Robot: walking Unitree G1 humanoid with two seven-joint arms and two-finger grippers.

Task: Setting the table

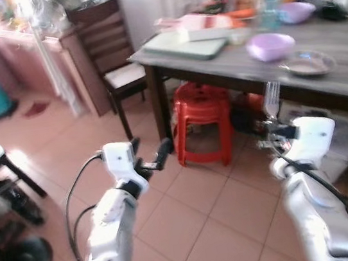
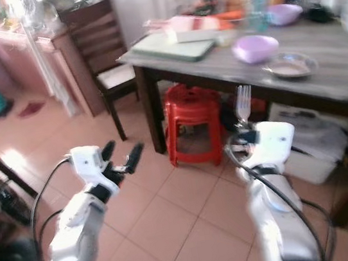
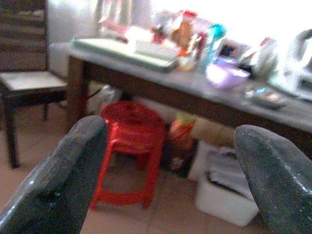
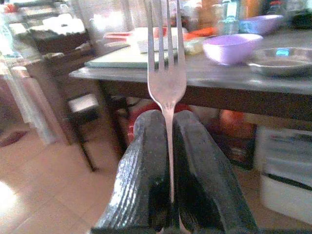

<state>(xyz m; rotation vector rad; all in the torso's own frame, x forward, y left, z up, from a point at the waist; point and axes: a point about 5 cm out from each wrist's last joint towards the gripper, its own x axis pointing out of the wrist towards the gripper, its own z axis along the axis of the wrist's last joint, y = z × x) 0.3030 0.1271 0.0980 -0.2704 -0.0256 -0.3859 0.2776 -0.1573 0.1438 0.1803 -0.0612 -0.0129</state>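
While the robot stands short of the table, a fork is in hand but nothing is laid yet.

From the head views, the right gripper [image 1: 275,124] holds a fork [image 1: 272,98] upright, tines up, near the table [image 1: 322,77] but not over it; on the table sit a purple bowl [image 1: 270,46] and, just to its right, a metal plate [image 1: 308,63], with clutter at the far side. The left gripper [image 1: 153,159] hangs apart, fingers spread and empty, above the floor near a red stool [image 1: 202,121]. In the left wrist view, the two fingers [image 3: 58,180] stand wide apart with nothing between. In the right wrist view, the fingers [image 4: 146,170] are pressed together on the fork's handle. By my reading, placing the fork beside the plate remains to do.
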